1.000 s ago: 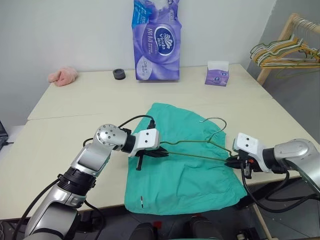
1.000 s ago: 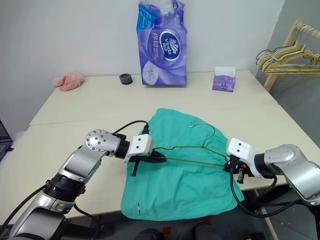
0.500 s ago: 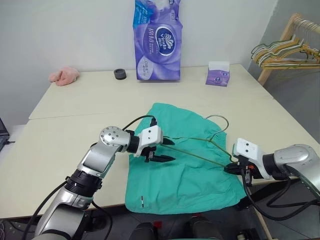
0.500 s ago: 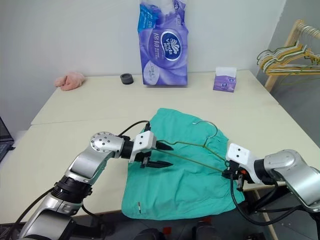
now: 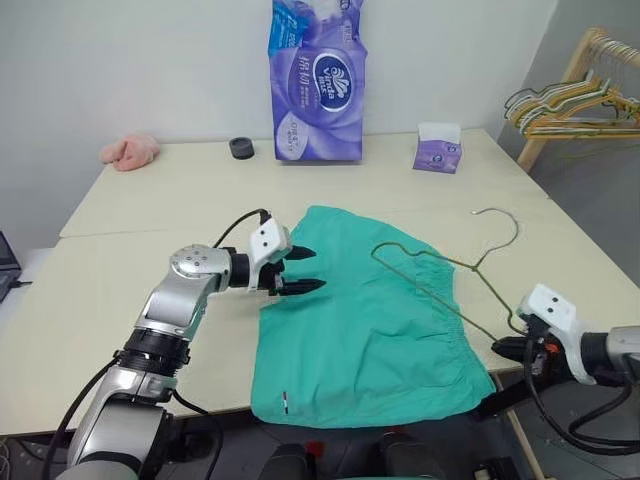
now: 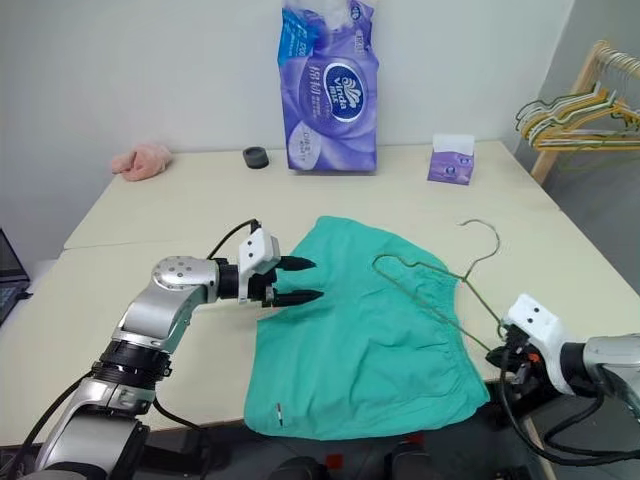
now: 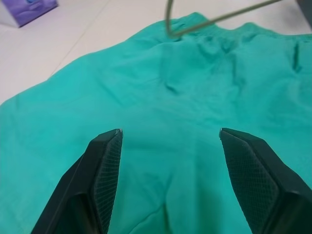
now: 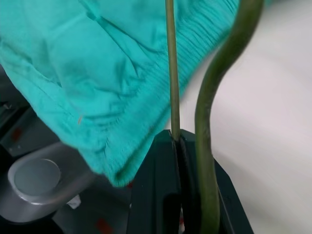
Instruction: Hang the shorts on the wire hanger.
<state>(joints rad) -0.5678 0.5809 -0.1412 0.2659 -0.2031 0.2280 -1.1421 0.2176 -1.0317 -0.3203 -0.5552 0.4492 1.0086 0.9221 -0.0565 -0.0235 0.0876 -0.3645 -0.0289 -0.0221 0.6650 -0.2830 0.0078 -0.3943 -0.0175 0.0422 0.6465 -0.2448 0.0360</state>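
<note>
Your right gripper is clamped on one corner of the wire hanger — its far end rests over the shorts, which lie flat at the table's near edge. Your left gripper hovers, fingers apart, over the shorts' left edge.

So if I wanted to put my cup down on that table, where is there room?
The widest bare stretch of the table lies between the pink cloth and the shorts. There is also room between the tissue pack and the shorts. The near right edge is crowded: the wire hanger and right pincer are there.
</note>
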